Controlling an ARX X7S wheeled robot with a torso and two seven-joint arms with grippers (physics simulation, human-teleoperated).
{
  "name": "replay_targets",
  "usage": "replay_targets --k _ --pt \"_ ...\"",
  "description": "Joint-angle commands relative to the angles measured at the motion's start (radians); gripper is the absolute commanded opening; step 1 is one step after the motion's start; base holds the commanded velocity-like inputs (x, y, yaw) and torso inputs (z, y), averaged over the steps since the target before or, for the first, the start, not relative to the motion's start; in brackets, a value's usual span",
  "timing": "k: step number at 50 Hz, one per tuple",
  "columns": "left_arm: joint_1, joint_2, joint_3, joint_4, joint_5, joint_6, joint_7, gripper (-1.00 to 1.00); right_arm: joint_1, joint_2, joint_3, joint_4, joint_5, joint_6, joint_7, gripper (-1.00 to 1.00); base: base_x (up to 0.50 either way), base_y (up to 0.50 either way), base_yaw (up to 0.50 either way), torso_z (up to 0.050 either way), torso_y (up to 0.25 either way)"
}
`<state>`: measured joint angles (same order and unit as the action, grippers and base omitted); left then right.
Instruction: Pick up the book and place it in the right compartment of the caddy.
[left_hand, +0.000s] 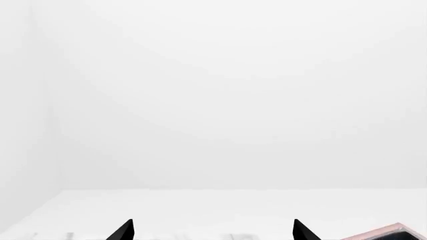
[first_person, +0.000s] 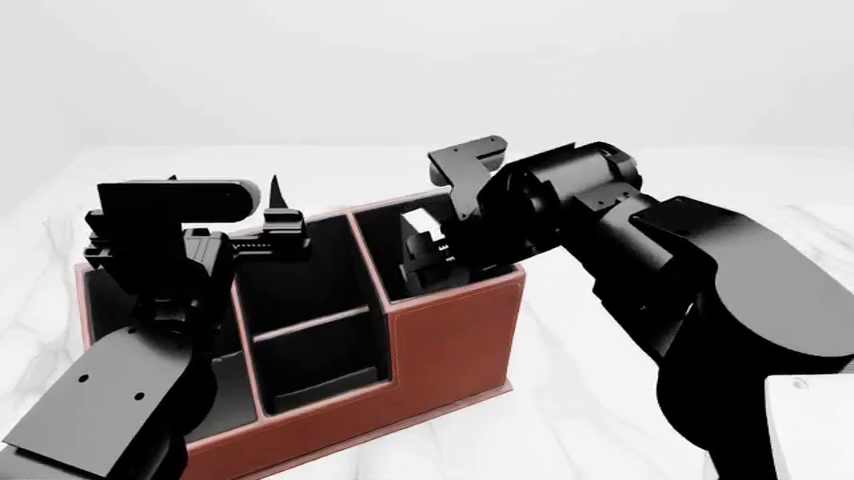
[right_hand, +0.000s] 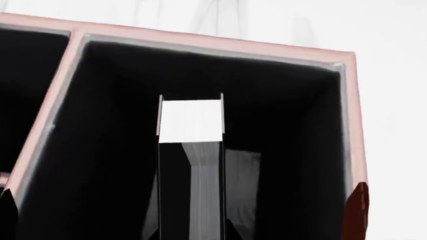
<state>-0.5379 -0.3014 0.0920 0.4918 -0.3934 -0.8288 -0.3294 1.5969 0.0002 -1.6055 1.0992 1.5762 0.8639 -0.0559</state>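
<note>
Book, thin and black-covered with a pale cream page edge, is standing upright between the right gripper's black fingers, which are pinching its flat covers from both sides. It is hanging inside the right compartment, a deep square-mouthed well lined in matt black, apart from the side walls; whether it is touching the floor cannot be told. Pale stitched rims are framing that mouth. In the head view the bulky, glossy black right arm is reaching over the caddy, a reddish-brown leather-look organiser with stepped sections and a shelf divider, sitting on a white marbled table. Over the caddy's left side, the left gripper is showing two pointed black fingertips spread apart, holding nothing.
</note>
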Motion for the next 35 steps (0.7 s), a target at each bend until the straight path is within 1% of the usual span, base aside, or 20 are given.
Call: replay_targets --k 1,11,12,21,30,35 --pt "0.004 -0.004 0.0 -0.003 -0.003 0.006 -0.002 1.0 -0.025 0.0 0.039 -0.017 -0.067 -0.01 -0.014 -1.0 0.0 0.0 0.0 0.0 0.0" --pt "0.006 -0.005 0.002 -0.004 -0.006 0.009 -0.005 1.0 -0.011 0.0 0.046 -0.012 -0.064 -0.015 -0.03 -1.0 0.0 0.0 0.0 0.0 0.0" --pt "0.006 -0.006 0.002 -0.003 -0.006 0.008 -0.006 1.0 -0.006 0.0 0.043 -0.013 -0.072 -0.023 -0.035 1.0 0.0 0.0 0.0 0.0 0.0" --pt "0.004 -0.009 0.003 -0.002 -0.009 0.007 -0.009 1.0 0.042 0.0 0.047 -0.001 -0.057 -0.031 -0.038 1.0 0.0 0.0 0.0 0.0 0.0" --pt "0.002 -0.01 0.003 -0.001 -0.013 0.007 -0.01 1.0 0.216 0.0 0.057 0.023 -0.045 -0.005 -0.004 1.0 0.0 0.0 0.0 0.0 0.0" --pt "0.002 -0.014 0.001 0.001 -0.016 0.006 -0.011 1.0 0.304 0.001 0.071 0.073 -0.034 0.003 -0.021 1.0 0.0 0.0 0.0 0.0 0.0"
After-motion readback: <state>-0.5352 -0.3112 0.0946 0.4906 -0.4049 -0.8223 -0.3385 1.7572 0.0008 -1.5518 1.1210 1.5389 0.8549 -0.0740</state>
